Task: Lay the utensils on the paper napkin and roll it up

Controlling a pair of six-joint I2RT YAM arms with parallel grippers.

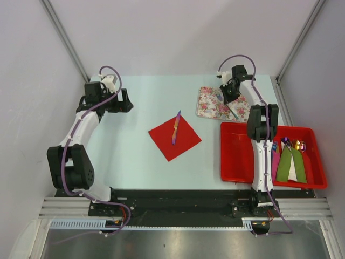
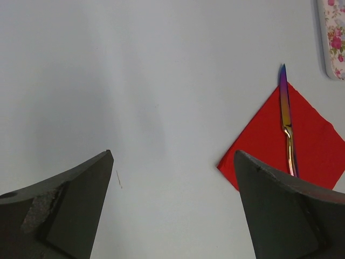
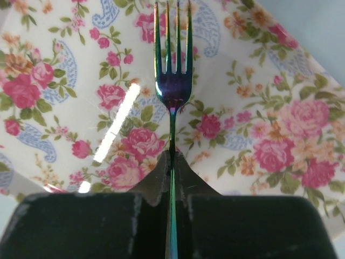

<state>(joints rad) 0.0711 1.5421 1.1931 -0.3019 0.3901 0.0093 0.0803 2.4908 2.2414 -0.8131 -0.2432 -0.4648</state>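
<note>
The red paper napkin (image 1: 174, 138) lies flat mid-table as a diamond, with an iridescent knife (image 1: 176, 127) lying on it, blade tip past its far corner. Both also show in the left wrist view, the napkin (image 2: 312, 145) and the knife (image 2: 286, 121). My left gripper (image 1: 127, 101) is open and empty, over bare table left of the napkin. My right gripper (image 1: 227, 93) is shut on the handle of the iridescent fork (image 3: 173, 70), whose tines point away, over the floral mat (image 3: 280, 135).
The floral mat (image 1: 213, 104) lies at the back right. A red tray (image 1: 237, 154) at the near right holds pink and green napkin rolls (image 1: 291, 164) with cutlery sticking out. Grey walls stand close on both sides.
</note>
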